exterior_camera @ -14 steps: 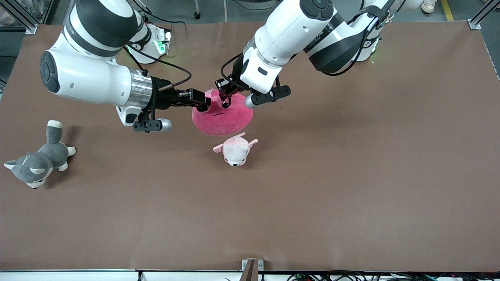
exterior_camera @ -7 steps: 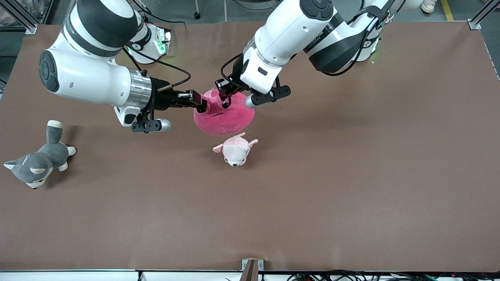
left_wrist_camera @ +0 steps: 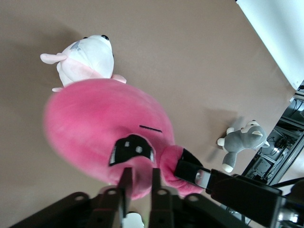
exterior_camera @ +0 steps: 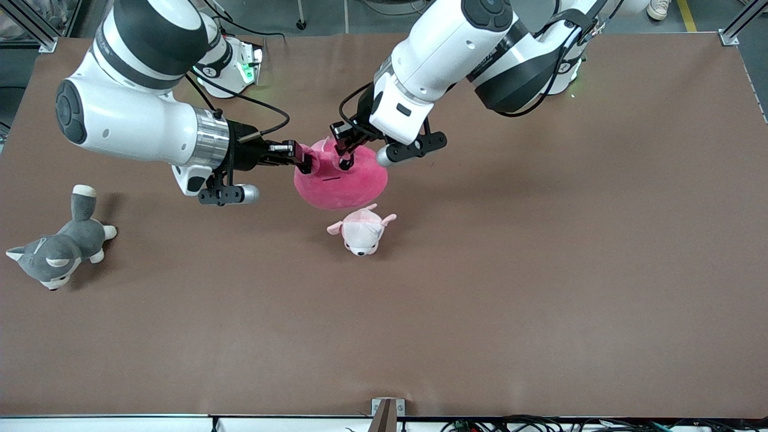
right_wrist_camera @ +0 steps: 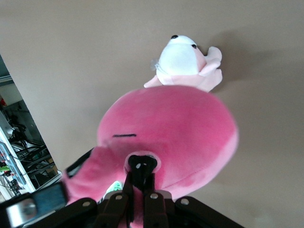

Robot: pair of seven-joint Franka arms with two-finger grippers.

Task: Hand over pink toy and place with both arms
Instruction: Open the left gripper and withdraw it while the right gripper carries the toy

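The round hot-pink toy hangs high above the table, between both grippers. My right gripper reaches in slanting steeply down from the right arm's end and is shut on a fold at the toy's edge, beside one black eye patch. In the right wrist view its fingers pinch that fold of the toy tight. My left gripper comes down onto the toy's top. In the left wrist view its fingers stand a little apart, with a bulge of the toy between them.
A small pale pink-and-white plush lies on the brown table below the pink toy, nearer to the front camera. A grey-and-white husky plush lies near the right arm's end of the table.
The right gripper closed on the pink toy and drew it slightly toward the right arm's end. The left gripper's fingers have parted a little; the left arm has stayed in place.
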